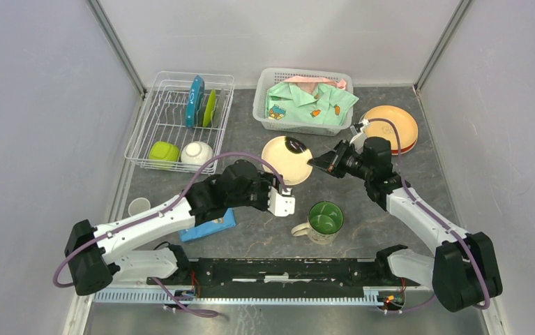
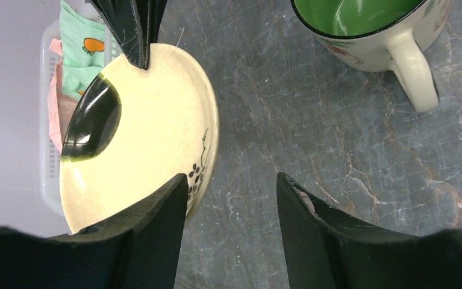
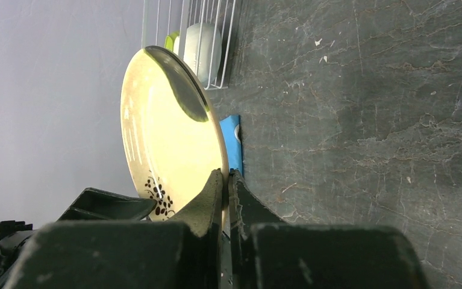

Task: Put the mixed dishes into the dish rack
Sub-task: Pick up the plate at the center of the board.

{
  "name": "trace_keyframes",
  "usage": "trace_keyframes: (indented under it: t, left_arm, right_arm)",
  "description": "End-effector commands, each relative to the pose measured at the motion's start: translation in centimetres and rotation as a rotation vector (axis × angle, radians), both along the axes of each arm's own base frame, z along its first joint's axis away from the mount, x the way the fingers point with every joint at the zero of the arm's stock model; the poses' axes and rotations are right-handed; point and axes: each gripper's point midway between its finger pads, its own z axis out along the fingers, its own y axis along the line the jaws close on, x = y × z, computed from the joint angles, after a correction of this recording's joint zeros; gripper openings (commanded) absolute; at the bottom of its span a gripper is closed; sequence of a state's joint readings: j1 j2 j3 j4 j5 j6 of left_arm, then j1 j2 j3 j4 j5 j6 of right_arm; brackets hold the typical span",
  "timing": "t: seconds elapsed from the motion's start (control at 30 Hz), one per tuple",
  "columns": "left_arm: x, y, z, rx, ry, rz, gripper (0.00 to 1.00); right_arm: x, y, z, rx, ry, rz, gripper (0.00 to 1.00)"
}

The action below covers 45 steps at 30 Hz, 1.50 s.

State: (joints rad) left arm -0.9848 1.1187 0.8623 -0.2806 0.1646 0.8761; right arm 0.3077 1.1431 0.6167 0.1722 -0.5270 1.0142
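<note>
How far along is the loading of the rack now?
Done: a blue plate, a green plate, a green bowl and a white bowl sit in the rack. In hand: the right tool pinches the cream plate by its rim; the left tool is open at its near edge. Left: the mug, the orange plates and a small cup.

One mug (image 1: 324, 220), one rack (image 1: 161, 117), one basket (image 1: 296, 128)
</note>
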Motion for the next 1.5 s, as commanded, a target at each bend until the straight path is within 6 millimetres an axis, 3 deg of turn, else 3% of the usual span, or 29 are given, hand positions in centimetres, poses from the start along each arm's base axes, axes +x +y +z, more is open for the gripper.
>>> trace_keyframes:
  t: [0.0,0.17,0.43,0.53,0.73,0.9,1.13,1.27,1.33,1.47]
  left_arm:
    - [1.7,-0.9,2.4,0.001,-0.142,0.013,0.61]
    - [1.6,-1.2,1.8,0.011,-0.138,0.002,0.45]
    - [1.4,-1.5,1.9,-0.011,-0.1,0.018,0.03]
    - [1.8,-1.4,1.8,-0.003,-0.068,0.06,0.02]
    - [2.9,-1.1,2.3,-0.044,-0.036,0.167,0.02]
    - [4.0,-0.6,3.2,-0.149,-0.027,0.286,0.02]
    - [6.3,0.1,3.8,-0.269,0.077,0.451,0.02]
    - [7.8,0.8,5.6,-0.377,0.184,0.519,0.02]
    - [8.7,1.3,7.0,-0.453,0.273,0.55,0.02]
    - [11.3,3.5,9.9,-0.577,0.384,0.632,0.02]
  right_arm:
    - [-0.1,0.6,1.2,0.028,-0.048,0.028,0.0]
    - [-0.2,0.5,0.6,0.022,-0.035,0.023,0.0]
    - [0.1,0.8,0.9,0.022,-0.042,0.031,0.02]
    - [0.1,0.9,1.3,0.026,-0.051,0.043,0.12]
    - [0.0,0.3,0.6,-0.006,-0.07,0.014,0.21]
    - [0.0,0.1,-0.6,-0.052,-0.054,0.025,0.4]
    - [0.0,-0.3,-1.5,-0.107,-0.06,0.029,0.58]
    - [-0.3,-0.9,-1.8,-0.16,-0.085,0.022,0.75]
    - [-0.5,-1.3,-2.0,-0.184,-0.098,0.018,0.97]
    - [-1.0,-1.7,-2.3,-0.23,-0.125,0.04,0.98]
